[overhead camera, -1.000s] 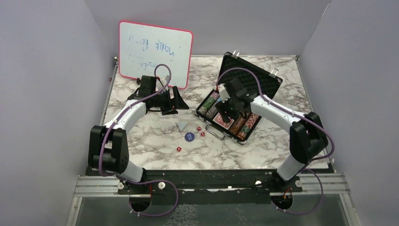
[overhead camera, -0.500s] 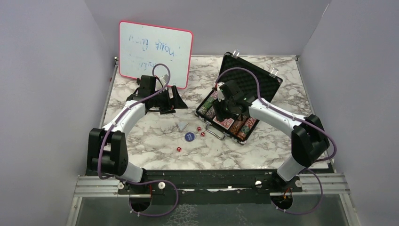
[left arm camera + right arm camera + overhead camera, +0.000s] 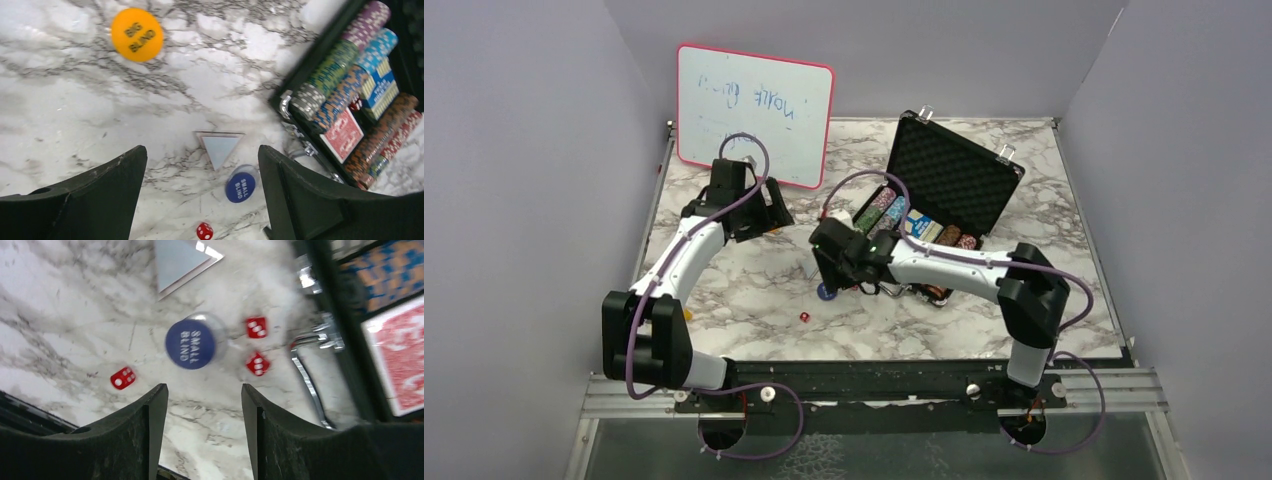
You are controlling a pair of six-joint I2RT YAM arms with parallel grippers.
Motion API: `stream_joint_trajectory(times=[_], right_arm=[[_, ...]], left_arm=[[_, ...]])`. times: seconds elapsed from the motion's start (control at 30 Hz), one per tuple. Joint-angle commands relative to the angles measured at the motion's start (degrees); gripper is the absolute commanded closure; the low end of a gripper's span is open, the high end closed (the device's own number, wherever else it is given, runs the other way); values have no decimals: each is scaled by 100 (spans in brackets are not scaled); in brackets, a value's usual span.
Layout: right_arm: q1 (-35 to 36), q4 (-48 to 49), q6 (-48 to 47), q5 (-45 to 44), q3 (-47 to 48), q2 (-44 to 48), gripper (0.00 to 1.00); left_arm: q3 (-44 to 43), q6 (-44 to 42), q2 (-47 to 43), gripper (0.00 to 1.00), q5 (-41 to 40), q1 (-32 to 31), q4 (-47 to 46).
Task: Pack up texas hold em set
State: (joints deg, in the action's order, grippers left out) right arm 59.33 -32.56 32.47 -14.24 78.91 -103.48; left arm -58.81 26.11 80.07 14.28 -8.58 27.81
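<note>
Jaws open, empty on both arms; right jaws near blue button (image 3: 190, 344).

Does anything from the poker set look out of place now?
Yes. The orange button, the blue button and three red dice lie loose on the table, outside the open case holding the chips.

Bright even light, right wrist blurred

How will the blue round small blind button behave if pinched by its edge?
The blue round button looks flat, rigid and probably light. Its smooth rim may slip when pinched. Lying flat on the marble table, it should slide, not roll.
</note>
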Motion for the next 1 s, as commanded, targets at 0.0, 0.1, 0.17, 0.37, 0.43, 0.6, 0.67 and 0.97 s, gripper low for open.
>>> stream_joint_trajectory(times=[0.0, 0.1, 0.17, 0.37, 0.43, 0.6, 0.67, 0.97], right_arm=[[533, 303, -108, -27, 168, -361, 41], [767, 816, -608, 393, 105, -501, 43], [868, 1096, -941, 737, 63, -642, 46], [1047, 770, -971, 671, 499, -1216, 53], [1054, 799, -1022, 683, 575, -1300, 50], [1063, 705, -1126, 728, 886, -1586, 48], [1063, 676, -1127, 753, 938, -1636, 48], [1063, 647, -929, 518, 1048, -1638, 44]], left_arm=[[58, 190, -205, 15, -901, 218, 383], [207, 312, -279, 14, -853, 347, 504], [335, 377, -328, 13, -775, 389, 497], [477, 295, -288, 12, -662, 418, 476], [505, 304, -270, 12, -618, 419, 437], [556, 268, -271, 12, -538, 418, 411], [577, 263, -301, 12, -540, 418, 414], [552, 287, -274, 12, -755, 427, 421]])
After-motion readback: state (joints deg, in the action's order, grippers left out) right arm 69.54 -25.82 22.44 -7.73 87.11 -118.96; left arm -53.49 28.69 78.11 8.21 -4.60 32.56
